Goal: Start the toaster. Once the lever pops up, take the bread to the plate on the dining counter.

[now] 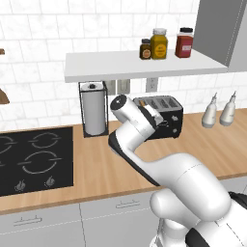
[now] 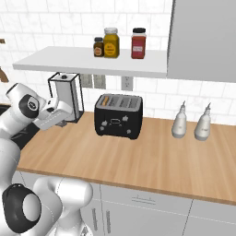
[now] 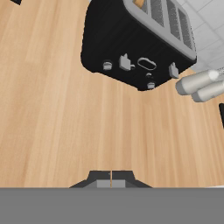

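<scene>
— Nearest the hand camera, what do you see?

— On the near edge, the gripper [image 3: 111,175], its two tips pressed together with nothing between them, poised over bare wood of the worktop [image 3: 52,113].

— And past that?

— Further along the worktop stands the toaster [image 2: 118,115], black with a silver slotted top, its front controls facing the arm. The gripper is apart from it, not touching.

— Any bread?

— A tan sliver shows in the left-hand slot [image 2: 105,100]; that is the bread, sitting down inside the toaster.

— What flanks the toaster?

— A paper-towel roll [image 1: 93,114] in a black wire stand on its left, two pale bottles [image 2: 190,122] on its right, well apart from it. The hob [image 1: 34,159] lies further left.

— Behind?

— A white shelf [image 2: 87,59] on the tiled wall, carrying three jars [image 2: 111,42].
</scene>
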Controlling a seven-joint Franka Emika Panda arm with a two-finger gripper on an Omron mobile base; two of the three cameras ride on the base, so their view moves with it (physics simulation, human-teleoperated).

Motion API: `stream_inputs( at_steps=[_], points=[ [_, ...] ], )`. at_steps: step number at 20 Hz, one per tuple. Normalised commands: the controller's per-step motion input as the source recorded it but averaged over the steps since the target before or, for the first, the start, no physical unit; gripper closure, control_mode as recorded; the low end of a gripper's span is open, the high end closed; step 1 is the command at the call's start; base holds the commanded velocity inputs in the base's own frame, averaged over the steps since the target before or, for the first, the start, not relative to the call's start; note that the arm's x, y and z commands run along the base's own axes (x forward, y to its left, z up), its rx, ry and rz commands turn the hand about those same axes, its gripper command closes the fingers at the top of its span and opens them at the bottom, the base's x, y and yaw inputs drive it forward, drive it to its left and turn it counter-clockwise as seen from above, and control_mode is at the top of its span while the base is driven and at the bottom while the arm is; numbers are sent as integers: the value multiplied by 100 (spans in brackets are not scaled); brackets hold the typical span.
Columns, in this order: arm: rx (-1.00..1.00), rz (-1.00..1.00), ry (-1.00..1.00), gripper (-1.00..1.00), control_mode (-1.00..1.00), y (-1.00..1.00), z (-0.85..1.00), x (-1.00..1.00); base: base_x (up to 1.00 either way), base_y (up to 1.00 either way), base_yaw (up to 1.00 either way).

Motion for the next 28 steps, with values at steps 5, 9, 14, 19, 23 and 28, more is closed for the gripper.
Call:
stream_inputs(
  at_steps=[5,9,14,19,23,28],
  points=[
    [0,0,0,100,-100,0,0,0,0,0,0],
    [0,0,0,100,-100,0,0,0,0,0,0],
    [0,0,0,100,-100,0,0,0,0,0,0],
    [0,0,0,100,-100,0,0,0,0,0,0],
    [0,0,0,100,-100,0,0,0,0,0,0],
    [0,0,0,100,-100,0,0,0,0,0,0]
  ],
)
